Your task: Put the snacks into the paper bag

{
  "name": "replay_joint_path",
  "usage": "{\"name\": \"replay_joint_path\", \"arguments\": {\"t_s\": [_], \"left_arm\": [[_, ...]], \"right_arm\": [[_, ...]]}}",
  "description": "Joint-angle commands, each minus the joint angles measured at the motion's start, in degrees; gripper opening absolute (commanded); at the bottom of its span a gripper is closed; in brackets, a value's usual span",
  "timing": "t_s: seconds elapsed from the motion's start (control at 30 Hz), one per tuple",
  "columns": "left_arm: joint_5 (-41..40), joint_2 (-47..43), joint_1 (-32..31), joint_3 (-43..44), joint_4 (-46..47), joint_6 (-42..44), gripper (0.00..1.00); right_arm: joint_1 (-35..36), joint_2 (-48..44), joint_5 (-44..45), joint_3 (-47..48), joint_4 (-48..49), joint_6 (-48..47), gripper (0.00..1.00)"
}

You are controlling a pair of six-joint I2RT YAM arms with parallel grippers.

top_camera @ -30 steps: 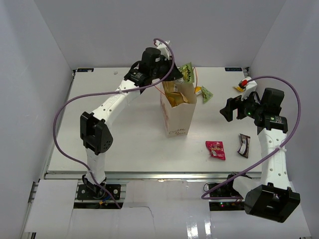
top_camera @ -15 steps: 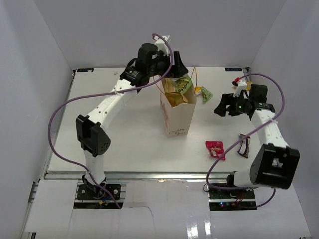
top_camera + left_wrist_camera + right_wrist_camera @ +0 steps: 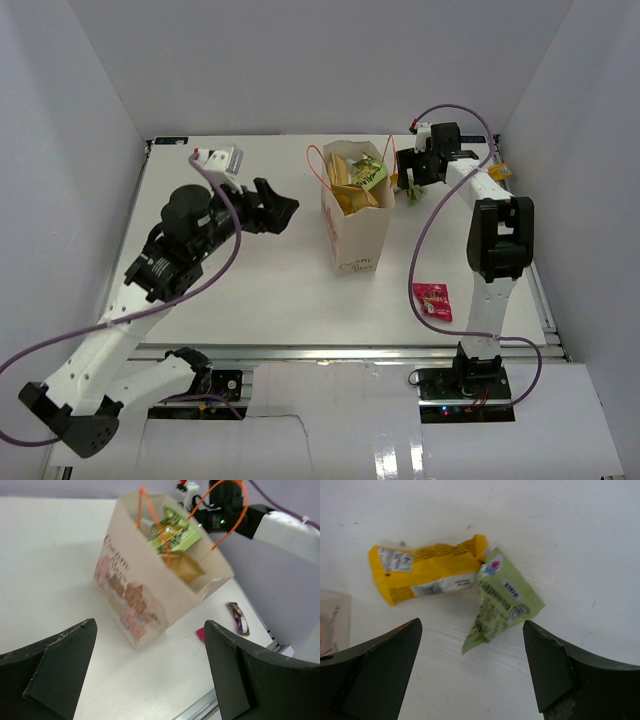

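Note:
The cream paper bag (image 3: 355, 225) stands upright mid-table with orange handles; a yellow chip bag and a green packet (image 3: 368, 171) lie inside it. In the left wrist view the bag (image 3: 145, 580) shows the green packet (image 3: 174, 535) at its mouth. My left gripper (image 3: 275, 210) hangs open and empty to the left of the bag. My right gripper (image 3: 405, 172) is open just above a small yellow packet (image 3: 425, 572) and a green packet (image 3: 502, 600) lying on the table right of the bag. A pink-red packet (image 3: 432, 300) lies at the front right. A dark packet (image 3: 236, 617) lies beyond it.
A small yellow item (image 3: 497, 172) sits near the table's right edge. White walls enclose the table on three sides. The right arm's upper link (image 3: 497, 240) stretches over the right side of the table, and its purple cable arcs above it.
My left gripper opened over the bag, left the green packet inside, and drew back to the left. My right arm swung to the back, over the yellow and green packets.

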Motion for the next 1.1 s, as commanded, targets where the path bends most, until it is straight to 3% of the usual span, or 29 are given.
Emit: {"name": "replay_joint_path", "arguments": {"t_s": [0.0, 0.1, 0.23, 0.43, 0.53, 0.67, 0.83, 0.9, 1.07], "left_arm": [[-8.7, -6.7, 0.3, -8.9, -3.5, -5.1, 0.98], [-11.6, -15.4, 0.3, -15.1, -5.7, -9.3, 0.98], [-12.9, -19.0, 0.3, -19.0, -7.6, -12.7, 0.98], [-11.2, -16.5, 0.3, -20.2, -7.7, -13.5, 0.98], [-9.5, -14.0, 0.3, -19.9, -6.6, -12.7, 0.98], [-8.5, -12.7, 0.3, -20.6, -4.9, -11.9, 0.98], [-7.6, -13.6, 0.3, -22.9, -3.1, -11.2, 0.98], [-7.4, -14.0, 0.3, -23.7, -2.4, -11.0, 0.98], [-7.0, -15.1, 0.3, -25.0, -1.1, -10.3, 0.98]], "right_arm": [[-1.2, 4.2, 5.5, 6.4, -0.4, -2.0, 0.87], [-1.1, 8.9, 2.7, 9.9, -1.5, -2.5, 0.78], [-0.6, 11.4, 3.2, 11.2, -2.3, -2.3, 0.67], [-1.1, 9.0, 3.2, 7.0, -2.3, -3.4, 0.18], [-2.3, 2.8, 1.4, 3.2, -2.3, -3.8, 0.08], [-6.4, -9.0, -7.5, -0.8, -1.7, -5.0, 0.08], [-9.5, -25.5, -26.1, -0.2, -0.9, -5.9, 0.08], [-9.2, -30.3, -36.0, 3.2, -0.8, -4.2, 0.08], [0.2, -34.8, -40.2, 10.3, 1.7, 1.4, 0.08]]}}
